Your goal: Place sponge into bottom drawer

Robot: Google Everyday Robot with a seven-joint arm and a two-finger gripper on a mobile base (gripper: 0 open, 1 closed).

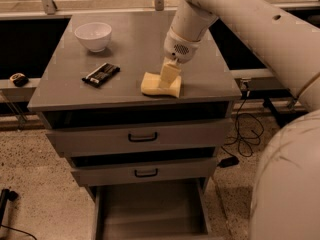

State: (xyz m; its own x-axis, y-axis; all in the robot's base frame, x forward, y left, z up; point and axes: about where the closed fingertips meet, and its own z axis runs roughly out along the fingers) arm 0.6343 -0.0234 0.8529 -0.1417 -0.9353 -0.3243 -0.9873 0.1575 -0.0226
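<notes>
The pale yellow sponge is on or just above the grey cabinet top, near its front edge and right of centre. My gripper comes down from the upper right and is shut on the sponge's right part. I cannot tell whether the sponge touches the top or is just above it. The bottom drawer is pulled open at the foot of the cabinet, and its flat grey floor shows nothing in it.
A white bowl stands at the back left of the top. A black flat packet lies left of the sponge. The two upper drawers with black handles are closed. Cables lie on the floor to the right.
</notes>
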